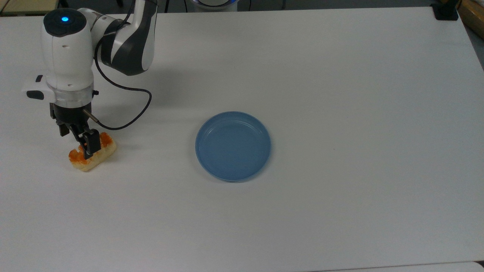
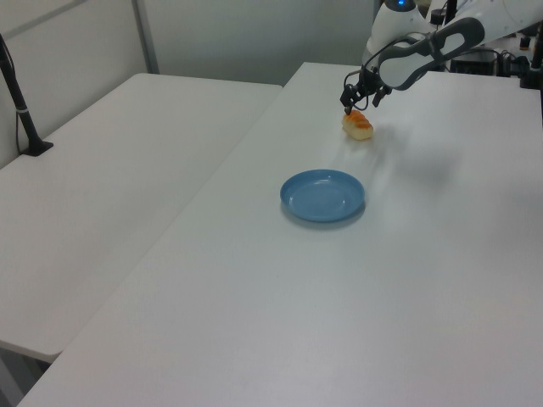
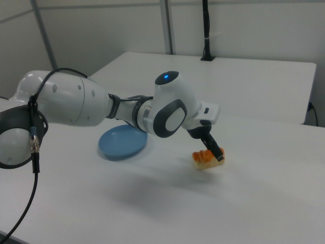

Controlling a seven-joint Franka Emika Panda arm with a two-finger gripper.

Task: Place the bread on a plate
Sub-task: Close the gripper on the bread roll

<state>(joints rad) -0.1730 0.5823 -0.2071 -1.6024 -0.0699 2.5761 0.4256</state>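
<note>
Top view looks straight down; left and right views face across the plate (image 1: 233,146) obliquely.

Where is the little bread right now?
The bread lies on the white table at the top view's left, right under the gripper, well apart from the blue plate in the middle.

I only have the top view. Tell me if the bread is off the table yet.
Observer: No. In the right view the bread sits flat on the table, with no gap under it.
Operator: Now report the clearance above it.
Observer: In the left view the end effector hangs low, right over the bread's top at the left view's upper right end. I cannot tell whether they touch.
</note>
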